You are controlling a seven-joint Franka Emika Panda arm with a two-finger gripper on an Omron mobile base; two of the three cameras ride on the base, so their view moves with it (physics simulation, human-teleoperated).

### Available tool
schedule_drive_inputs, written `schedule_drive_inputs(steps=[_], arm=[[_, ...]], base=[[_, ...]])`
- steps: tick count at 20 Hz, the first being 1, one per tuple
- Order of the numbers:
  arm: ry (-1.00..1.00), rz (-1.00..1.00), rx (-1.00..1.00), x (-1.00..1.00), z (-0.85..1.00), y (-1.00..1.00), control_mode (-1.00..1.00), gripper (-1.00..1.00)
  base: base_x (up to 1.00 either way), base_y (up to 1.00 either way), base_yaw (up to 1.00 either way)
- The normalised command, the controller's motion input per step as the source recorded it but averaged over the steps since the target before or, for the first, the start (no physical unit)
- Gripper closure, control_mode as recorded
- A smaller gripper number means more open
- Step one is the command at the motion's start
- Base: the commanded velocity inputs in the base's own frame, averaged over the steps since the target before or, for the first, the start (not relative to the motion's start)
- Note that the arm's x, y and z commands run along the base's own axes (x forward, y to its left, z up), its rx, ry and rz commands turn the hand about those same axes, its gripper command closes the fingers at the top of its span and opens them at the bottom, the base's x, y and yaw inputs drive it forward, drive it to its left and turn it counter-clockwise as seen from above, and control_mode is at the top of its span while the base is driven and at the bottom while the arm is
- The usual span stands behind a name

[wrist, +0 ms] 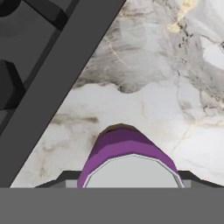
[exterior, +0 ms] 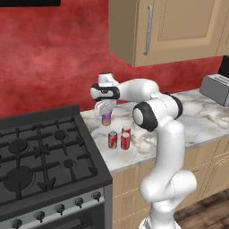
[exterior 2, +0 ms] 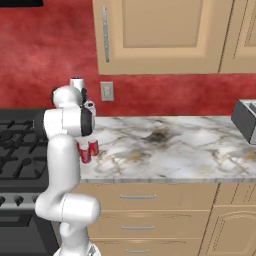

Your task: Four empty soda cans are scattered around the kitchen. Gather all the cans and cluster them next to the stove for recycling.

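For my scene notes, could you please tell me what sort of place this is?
A rendered home kitchen, by the look of it: a black gas stove beside a marble counter, with wooden wall cabinets above.

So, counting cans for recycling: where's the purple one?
In the left base view, the purple can sits in the hand above the counter, beside the stove.

Red mottled wall behind marble worktop; tan wall cabinets above, tan drawers below; wood floor at right corner.
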Motion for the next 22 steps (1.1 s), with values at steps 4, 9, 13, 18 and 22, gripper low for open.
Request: schedule_drive_inputs(steps=[4,9,13,18,22], arm=[[0.06,0.05,0.00,0.34,-0.32,0.00,-1.00,1.00],[0.02,0.05,0.00,0.32,-0.33,0.00,-1.00,1.00],[0.00,0.05,0.00,0.34,-0.28,0.00,-1.00,1.00],[0.00,0.01,0.00,0.31,-0.28,0.00,-1.00,1.00],[0.01,0.00,0.00,0.26,-0.28,0.00,-1.00,1.00]], base=[[0.00,0.00,0.00],[0.00,0.00,0.00],[0.00,0.00,0.00],[0.00,0.00,0.00],[0.00,0.00,0.00]])
